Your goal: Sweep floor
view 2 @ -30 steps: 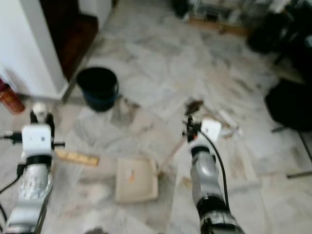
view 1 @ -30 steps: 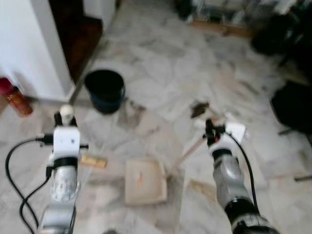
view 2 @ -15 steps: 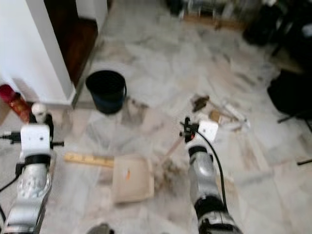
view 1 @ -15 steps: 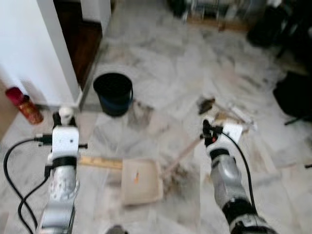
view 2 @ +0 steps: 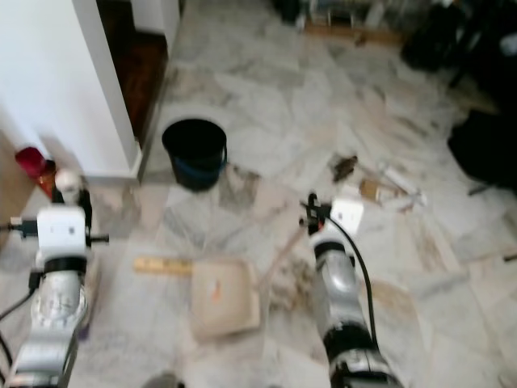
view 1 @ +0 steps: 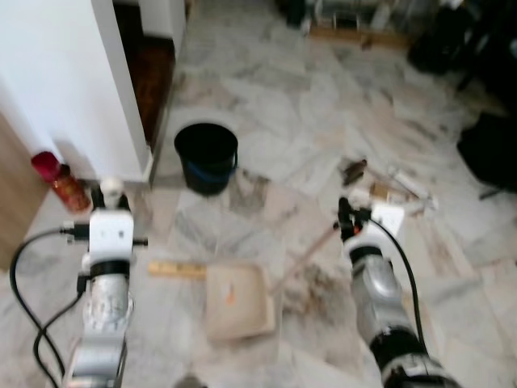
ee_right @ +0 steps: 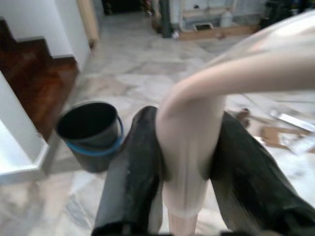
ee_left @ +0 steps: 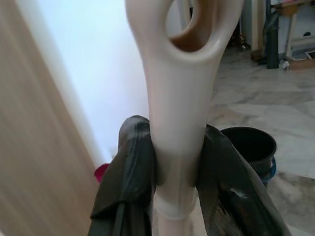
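Beige dustpan (view 1: 237, 300) lies on marble floor (view 1: 323, 105) near black bucket (view 1: 206, 156).

One beige dustpan (view 1: 237, 300) lies on the marble floor (view 1: 275, 97), its single long handle (ee_left: 179, 98) clamped between the two black fingers of the right gripper; one broom handle (ee_right: 189, 142) is pinched likewise by the left gripper; two silver arms in all, one on each side; one black bucket (view 1: 207, 156) stands by the one white wall corner (view 1: 81, 89); one red bottle (view 1: 60, 181) sits at the wall's foot; one loose cluster of litter (view 1: 388, 187), its pieces too blurred to count; one patch of dust (view 1: 311, 283) beside the pan.
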{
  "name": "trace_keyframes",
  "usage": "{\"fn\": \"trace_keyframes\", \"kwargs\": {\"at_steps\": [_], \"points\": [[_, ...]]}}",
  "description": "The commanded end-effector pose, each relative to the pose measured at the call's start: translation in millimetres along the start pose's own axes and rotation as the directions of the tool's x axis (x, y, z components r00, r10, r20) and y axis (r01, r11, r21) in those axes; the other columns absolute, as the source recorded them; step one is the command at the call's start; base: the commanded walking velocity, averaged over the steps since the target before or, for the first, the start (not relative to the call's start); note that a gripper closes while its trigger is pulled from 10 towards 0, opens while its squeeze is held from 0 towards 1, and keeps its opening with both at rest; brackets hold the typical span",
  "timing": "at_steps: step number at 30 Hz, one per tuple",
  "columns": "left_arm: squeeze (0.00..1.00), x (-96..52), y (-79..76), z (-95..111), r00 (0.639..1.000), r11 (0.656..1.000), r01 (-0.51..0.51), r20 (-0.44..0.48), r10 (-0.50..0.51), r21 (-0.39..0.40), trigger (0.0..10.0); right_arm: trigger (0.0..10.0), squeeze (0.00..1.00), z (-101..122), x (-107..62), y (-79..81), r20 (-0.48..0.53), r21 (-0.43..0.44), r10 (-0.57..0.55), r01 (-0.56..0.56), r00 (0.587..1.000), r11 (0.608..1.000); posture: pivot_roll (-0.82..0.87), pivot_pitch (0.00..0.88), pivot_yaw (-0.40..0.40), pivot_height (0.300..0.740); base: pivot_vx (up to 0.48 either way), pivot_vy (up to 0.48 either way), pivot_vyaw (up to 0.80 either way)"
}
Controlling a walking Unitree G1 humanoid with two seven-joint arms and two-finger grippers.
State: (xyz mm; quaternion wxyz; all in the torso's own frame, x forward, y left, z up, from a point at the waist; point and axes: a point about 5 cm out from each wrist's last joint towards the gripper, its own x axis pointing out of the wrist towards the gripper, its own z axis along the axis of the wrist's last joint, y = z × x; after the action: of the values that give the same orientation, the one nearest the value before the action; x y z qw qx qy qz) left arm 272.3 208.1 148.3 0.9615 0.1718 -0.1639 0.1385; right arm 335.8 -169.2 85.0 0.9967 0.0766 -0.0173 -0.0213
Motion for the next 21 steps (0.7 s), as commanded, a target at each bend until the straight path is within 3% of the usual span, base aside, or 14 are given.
{"fn": "trace_keyframes", "kwargs": {"at_steps": [1, 7, 21], "points": [[0.00, 2.8, 3.6, 7.6, 0.999, 1.000, -0.007, 0.045, 0.006, 0.018, 10.0, 10.0, 0.00, 9.3, 3.7, 4.9, 0.049, 0.018, 0.011, -0.012, 0.999, 1.000, 0.16, 0.114, -0.122, 0.740, 0.000, 0.446, 0.00], [0.00, 3.3, 1.7, 7.6, 0.999, 1.000, 0.012, 0.046, -0.013, 0.021, 10.0, 10.0, 0.00, 9.5, 3.6, 4.9, 0.051, 0.021, 0.011, -0.012, 0.999, 1.000, 0.16, 0.114, -0.119, 0.740, 0.000, 0.358, 0.00], [0.00, 2.0, -3.9, 9.6, 0.998, 0.999, 0.043, 0.054, -0.044, 0.019, 10.0, 10.0, 0.00, 11.9, 3.7, 3.2, 0.066, 0.023, 0.007, -0.009, 0.998, 1.000, 0.16, 0.134, -0.121, 0.740, 0.000, 0.000, 0.00]]}}
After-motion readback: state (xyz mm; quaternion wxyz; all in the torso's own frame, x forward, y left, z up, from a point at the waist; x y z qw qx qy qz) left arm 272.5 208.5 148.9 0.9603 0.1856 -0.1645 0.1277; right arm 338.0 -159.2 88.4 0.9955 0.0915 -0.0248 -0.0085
